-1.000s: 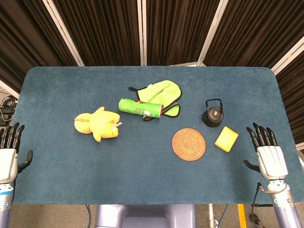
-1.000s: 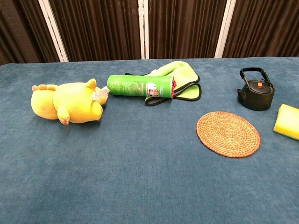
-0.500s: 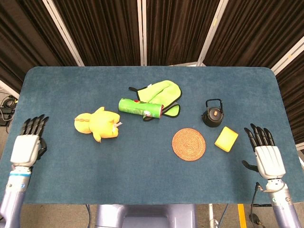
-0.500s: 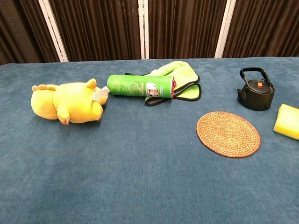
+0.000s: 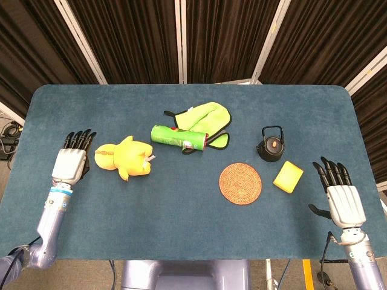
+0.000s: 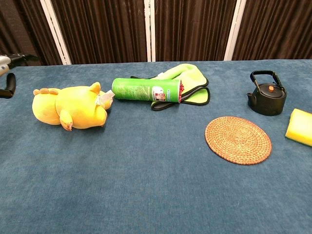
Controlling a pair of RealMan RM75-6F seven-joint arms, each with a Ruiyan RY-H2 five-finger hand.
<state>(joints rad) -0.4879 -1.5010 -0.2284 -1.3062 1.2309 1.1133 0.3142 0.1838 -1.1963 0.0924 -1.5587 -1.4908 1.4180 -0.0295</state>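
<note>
Reaching toward the plush [image 5: 125,158], the left hand [image 5: 71,162] sits just at its 9 o'clock with fingers partly open, holding nothing. No contact that the head view can confirm; the chest view only catches a sliver of the hand at the left edge. So the way it looks, the grab is barely underway: the hand is beside the toy but nothing is grasped or lifted, and the plush lies on its side on the table [image 5: 181,229], left of centre.

The right hand [image 5: 342,199] is well apart from all that, down at the table's 4 o'clock, palm flat, fingers spread, empty. Nearest thing to it is the sponge [image 5: 288,176], with the kettle [image 5: 271,145] at the sponge's 11 o'clock and the coaster [image 5: 240,183] at its 9 o'clock. None of these looks touched.

Labels: the green can [image 6: 146,90] lying across the cloth [image 5: 205,121] has a white panel with some red print near its lid end, but it's too small to read. No brand is legible anywhere else.
</note>
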